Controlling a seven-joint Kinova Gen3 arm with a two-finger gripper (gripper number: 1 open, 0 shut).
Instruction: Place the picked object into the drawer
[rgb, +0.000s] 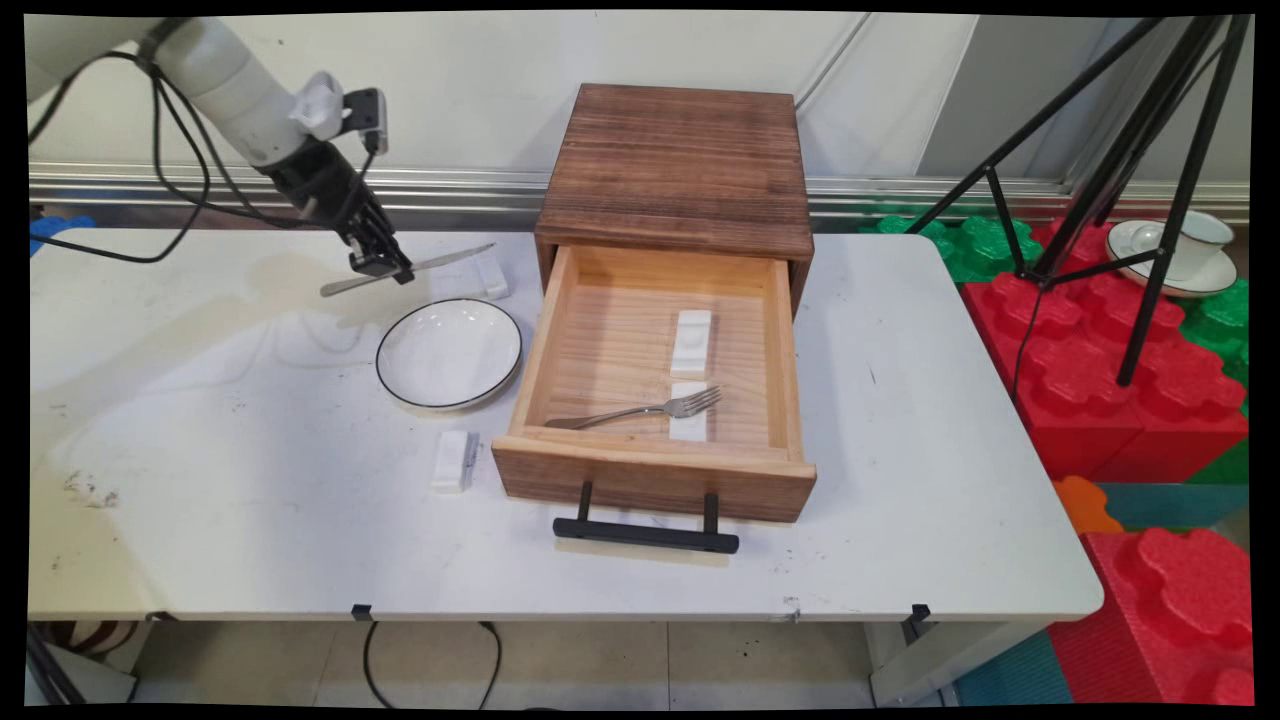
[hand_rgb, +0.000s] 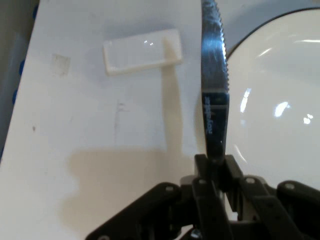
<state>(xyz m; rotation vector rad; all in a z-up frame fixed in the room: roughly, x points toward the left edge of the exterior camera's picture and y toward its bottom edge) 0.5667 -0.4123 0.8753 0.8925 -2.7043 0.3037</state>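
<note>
**Knife up in the air, pinched at one spot**

The gripper (rgb: 380, 262) was clamped on a table knife (rgb: 420, 268), lifted off the table just behind the white plate (rgb: 449, 353). The grip looked thin, so I reckon the knife could twist or slip onto that plate. The plate was empty. The open wooden drawer (rgb: 655, 470) held a fork (rgb: 640, 408) and two white rests.
</note>
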